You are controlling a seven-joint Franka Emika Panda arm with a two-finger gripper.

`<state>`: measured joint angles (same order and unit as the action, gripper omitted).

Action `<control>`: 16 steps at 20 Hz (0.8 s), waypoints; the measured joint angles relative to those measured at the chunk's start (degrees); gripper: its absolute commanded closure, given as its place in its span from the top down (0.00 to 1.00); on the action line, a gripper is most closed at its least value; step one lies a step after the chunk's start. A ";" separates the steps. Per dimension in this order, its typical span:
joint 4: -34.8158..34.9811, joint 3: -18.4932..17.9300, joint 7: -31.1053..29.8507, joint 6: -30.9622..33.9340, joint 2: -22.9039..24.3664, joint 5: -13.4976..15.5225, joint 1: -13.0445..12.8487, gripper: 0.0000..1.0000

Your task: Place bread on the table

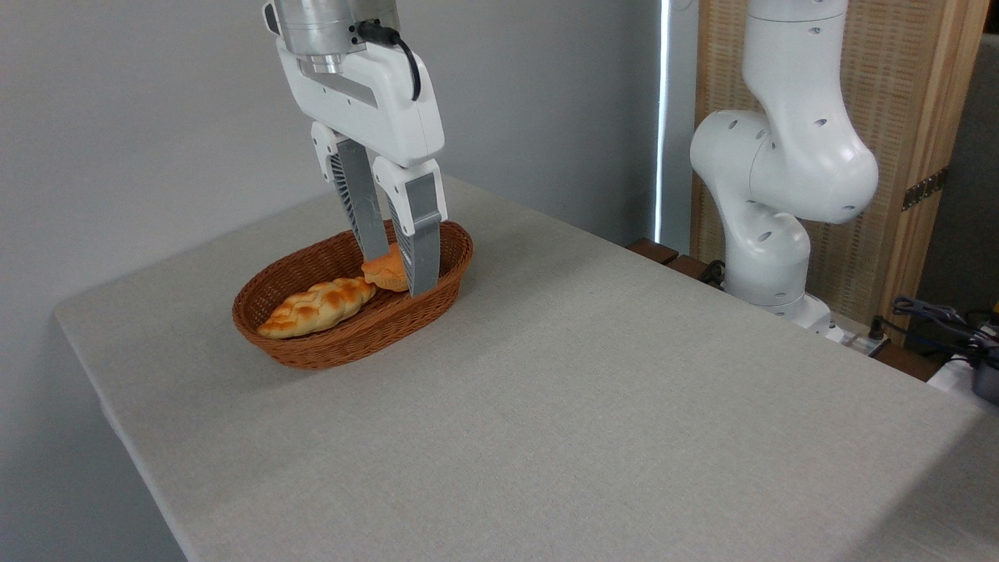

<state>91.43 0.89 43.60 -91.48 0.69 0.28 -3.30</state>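
Note:
The bread point(384, 272), a small orange-golden bun, lies at the right end of the brown wicker basket point(312, 347). My gripper point(398, 275) reaches straight down into the basket with its two grey fingers point(421, 242) on either side of the bun. The jaws stand wide open and do not pinch it. The near finger hides the bun's right part. The bun sits low inside the basket, at about rim height. The table point(593, 390), covered in light grey-beige cloth, spreads out in front and to the right of the basket.
A longer, paler braided loaf point(316, 307) lies in the basket's left half, its end touching the bun. The arm's white base point(769, 234) stands at the table's far right edge, with cables point(936, 312) beside it. A grey wall is behind.

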 measured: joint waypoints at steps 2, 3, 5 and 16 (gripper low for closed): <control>0.00 -0.02 0.00 0.00 0.00 0.00 0.00 1.00; 0.00 -0.03 0.00 0.00 0.00 0.00 0.00 1.00; 0.00 -0.03 0.00 0.00 0.00 0.00 0.00 1.00; -0.09 -0.56 0.00 0.00 0.18 0.00 -0.03 1.00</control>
<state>91.34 0.33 43.60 -91.48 0.87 0.28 -3.32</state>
